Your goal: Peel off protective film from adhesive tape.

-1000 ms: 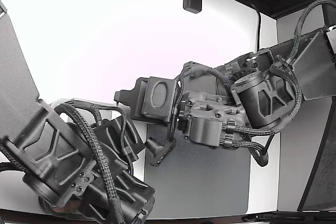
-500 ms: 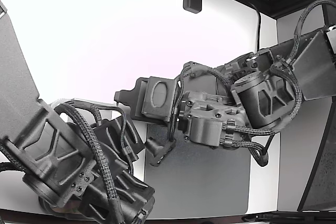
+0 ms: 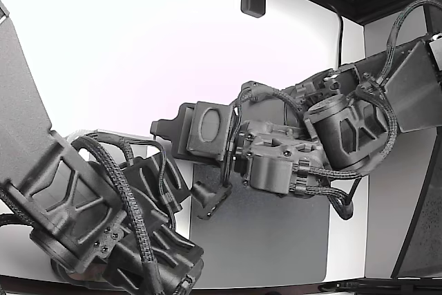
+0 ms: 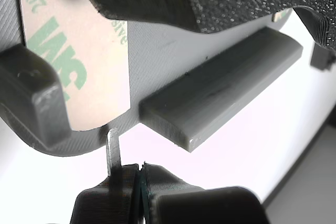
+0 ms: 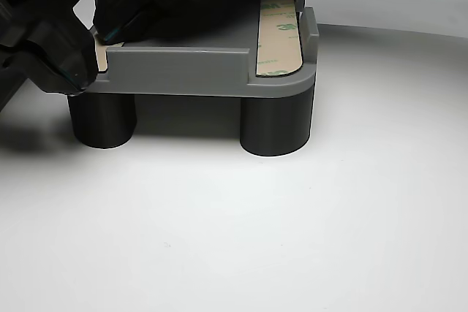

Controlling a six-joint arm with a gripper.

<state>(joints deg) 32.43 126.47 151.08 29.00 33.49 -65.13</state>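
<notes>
1. The claw (image 4: 139, 174) is pressed together behind a thin tab (image 4: 113, 148) that sticks out past the rounded edge of the gray holder (image 4: 157, 56); the jaws meet in a tight seam with nothing between them.
2. Just beyond the claw, the tab leads up to the tape strip (image 4: 79, 61), whose tan backing with green print lies flat in the holder's channel, not yet lifted as far as the wrist view shows.
3. Beside the strip, a raised gray bar (image 4: 220, 90) runs across the holder, and a dark stop block (image 4: 31, 95) stands at the strip's other side.
4. Farther off, the other view shows the holder standing on round dark legs (image 5: 276, 122) above a white table (image 5: 292, 231).
5. The step in hand appears to be getting hold of the film's tab. The next move likely calls for a grip on it, then a steady pull away from the holder, kept low along the strip so the film peels without tearing or slipping free.
</notes>
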